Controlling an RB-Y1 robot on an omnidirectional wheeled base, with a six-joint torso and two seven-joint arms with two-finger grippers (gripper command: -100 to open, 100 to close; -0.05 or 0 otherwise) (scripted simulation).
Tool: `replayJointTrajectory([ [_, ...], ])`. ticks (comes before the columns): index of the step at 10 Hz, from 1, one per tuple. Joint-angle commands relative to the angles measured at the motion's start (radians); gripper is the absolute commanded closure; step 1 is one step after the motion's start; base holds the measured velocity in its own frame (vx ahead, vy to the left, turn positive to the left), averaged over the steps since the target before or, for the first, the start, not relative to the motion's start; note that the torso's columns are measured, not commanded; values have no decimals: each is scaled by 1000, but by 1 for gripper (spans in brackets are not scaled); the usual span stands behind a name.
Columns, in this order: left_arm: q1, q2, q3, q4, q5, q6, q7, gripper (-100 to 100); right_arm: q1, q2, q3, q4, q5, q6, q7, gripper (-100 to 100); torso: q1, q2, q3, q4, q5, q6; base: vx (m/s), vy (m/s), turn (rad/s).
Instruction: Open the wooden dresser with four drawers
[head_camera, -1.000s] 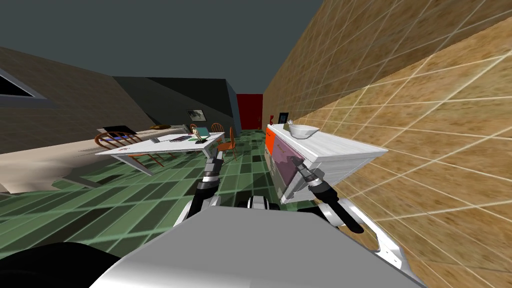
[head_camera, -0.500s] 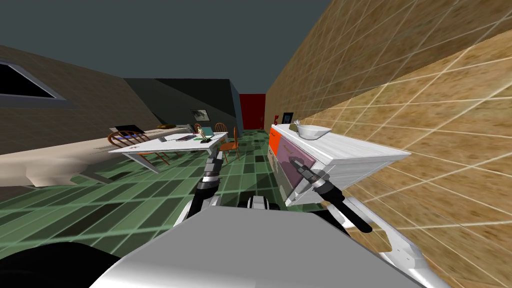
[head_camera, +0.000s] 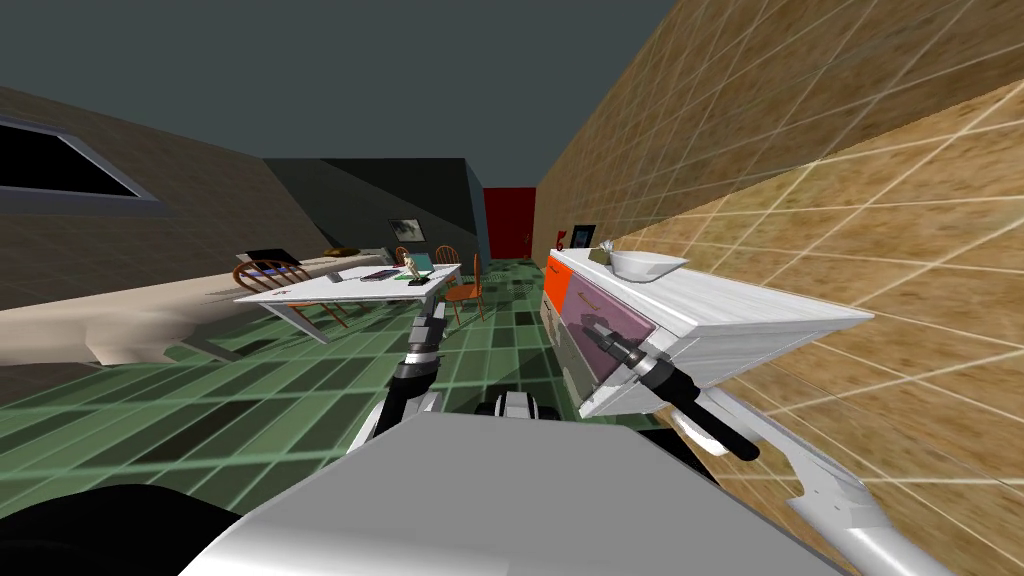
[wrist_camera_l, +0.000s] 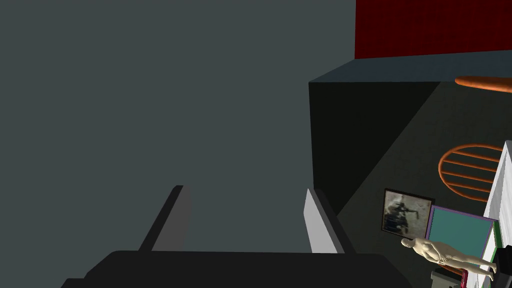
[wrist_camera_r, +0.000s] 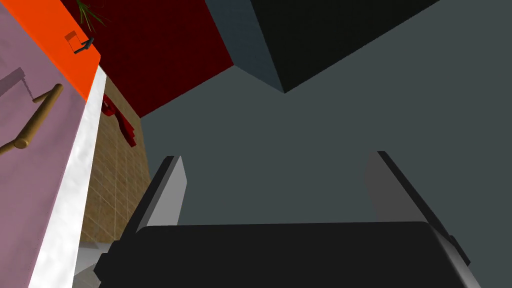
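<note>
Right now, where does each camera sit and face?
Head view: on the head, looking down the room at the dresser by the tiled wall; left hand mid-picture, right hand near its purple drawer.
Left wrist view: on the open left hand, facing the figurine on the white table.
Right wrist view: on the open right hand, beside the purple drawer's wooden handle.
Shared: head and right wrist views both show that drawer.

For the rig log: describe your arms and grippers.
The left gripper and right gripper each carry two thin, light grey blade fingers on a dark box. The left arm and right arm are white and grey with dark joints.
</note>
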Motion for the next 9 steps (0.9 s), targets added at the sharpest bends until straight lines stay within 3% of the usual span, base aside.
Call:
replayJointTrajectory([
  [1, 0, 0, 0, 0, 0, 0, 0, 0, -2, -65, -3, 31, 34, -2, 21, -100, 1, 0, 0, 0, 0, 0, 27, 95, 30],
  [4, 0, 0, 0, 0, 0, 0, 0, 0, -6, -157, -7, 91, 92, -8, 60, -100, -1, 0, 0, 0, 0, 0, 30, 89, 44],
  [5, 0, 0, 0, 0, 0, 0, 0, 0, -6, -163, -7, 91, 92, -8, 60, -100, 0, 1, 0, 0, 0, 0, 25, 78, 21],
  [9, 0, 0, 0, 0, 0, 0, 0, 0, -13, -290, -5, 184, 174, -13, 128, -100, 0, -1, -1, 0, 0, 0, 49, 84, 36],
])
